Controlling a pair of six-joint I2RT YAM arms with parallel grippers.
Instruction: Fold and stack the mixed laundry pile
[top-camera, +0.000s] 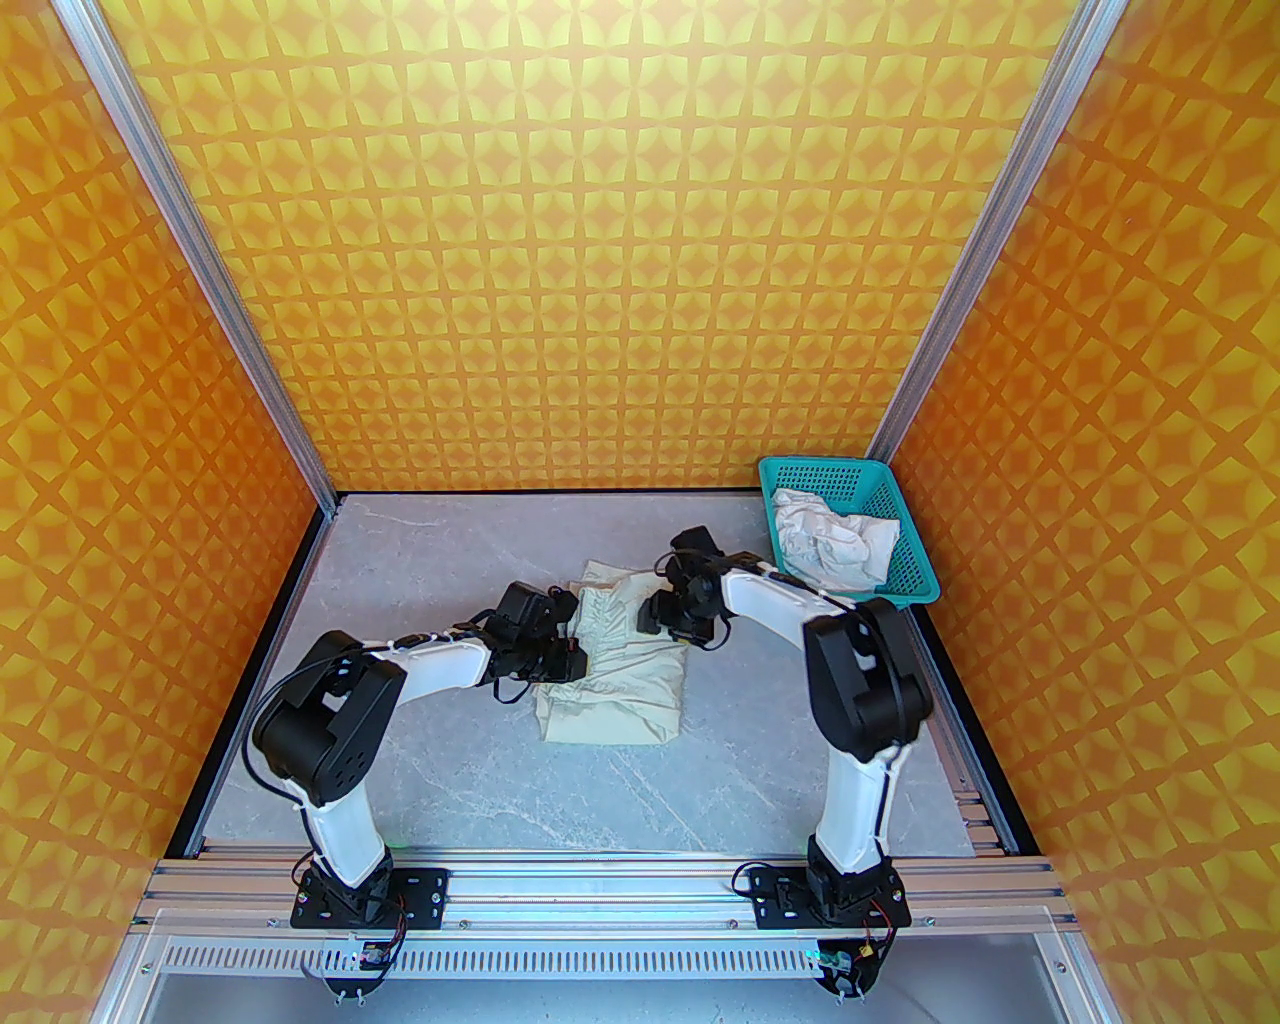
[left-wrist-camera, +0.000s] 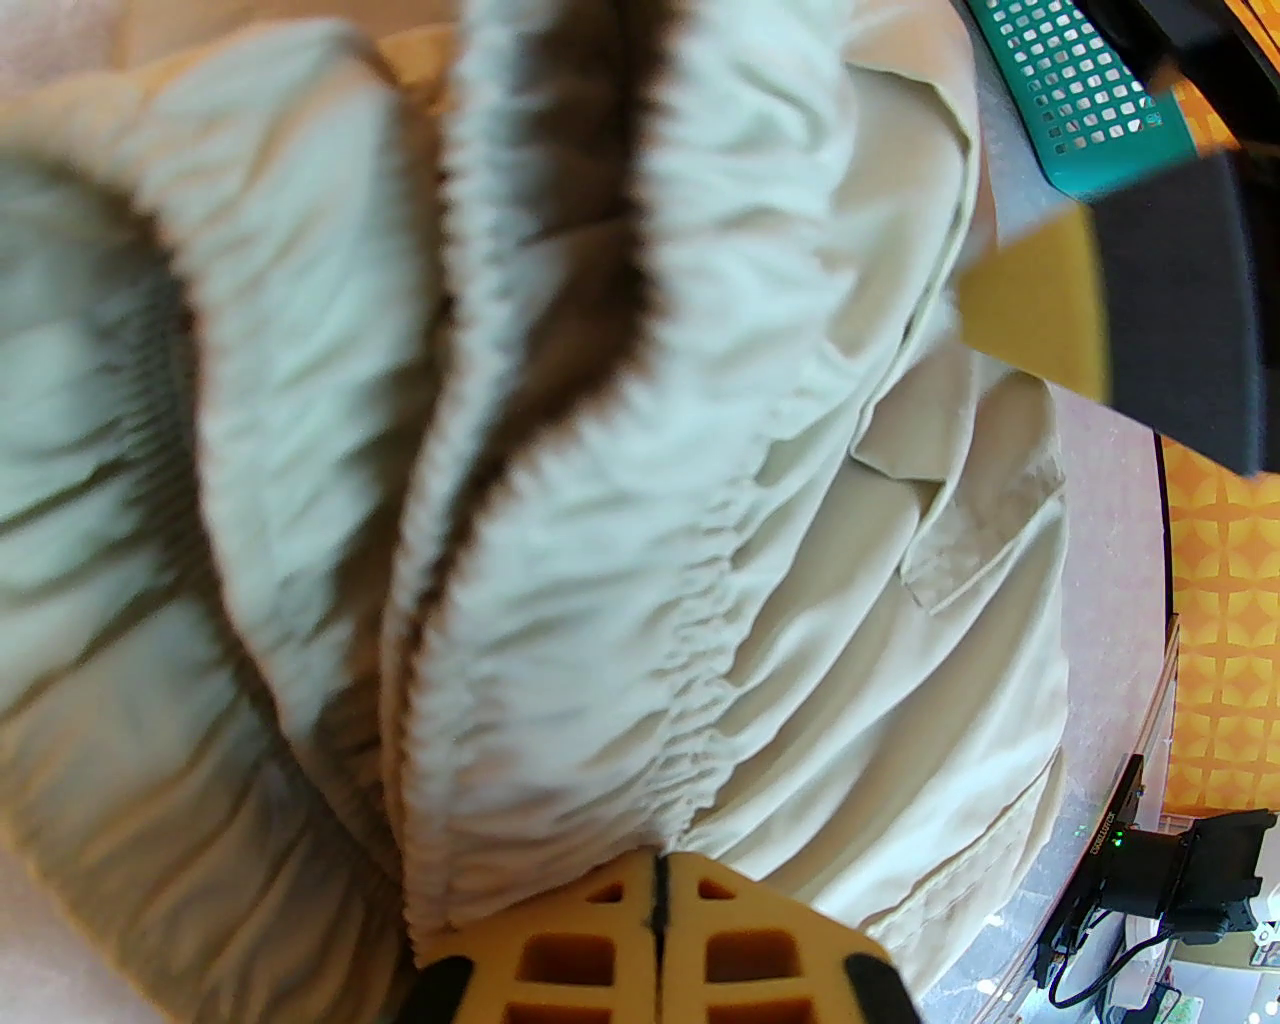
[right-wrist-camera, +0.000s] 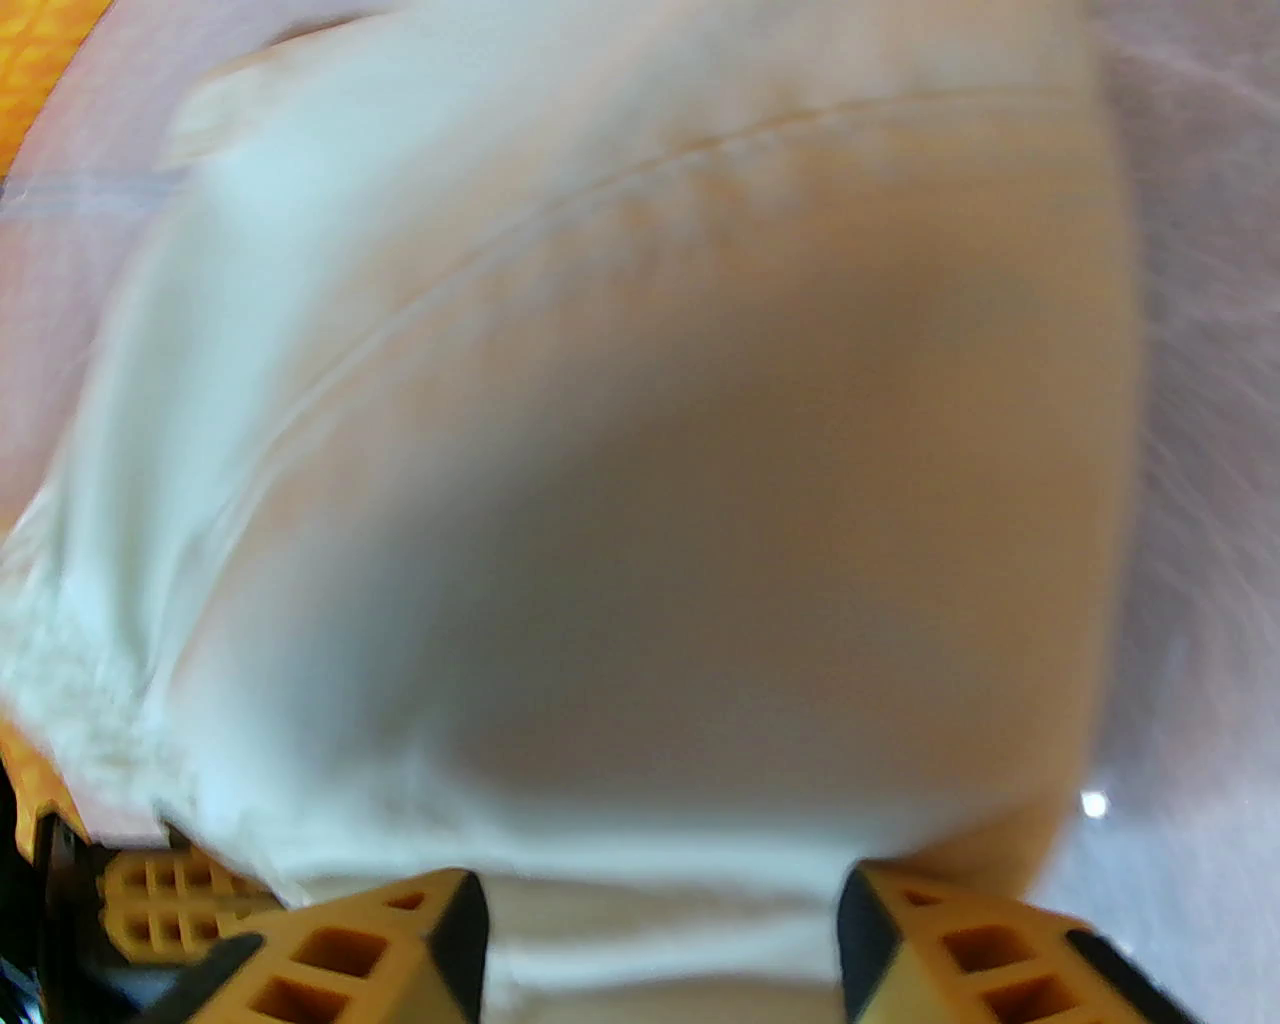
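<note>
Beige-cream garment (top-camera: 625, 690) — gathered elastic band, lying rumpled at centre, white shirt (top-camera: 830, 545) crumpled in teal basket (top-camera: 815, 468)

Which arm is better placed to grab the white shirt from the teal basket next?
Probably the right: the right gripper is open, and the teal basket holding the white shirt sits at the far right, beside that arm. The left gripper is shut at the waistband of the beige garment, farther off.

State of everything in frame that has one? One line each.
beige garment: rumpled, lying on the table.
white shirt: crumpled inside the basket.
teal basket: upright, far right corner, holding the shirt.
left gripper: fingers together at the gathered band; grip unclear.
right gripper: fingers apart over the beige cloth.
</note>
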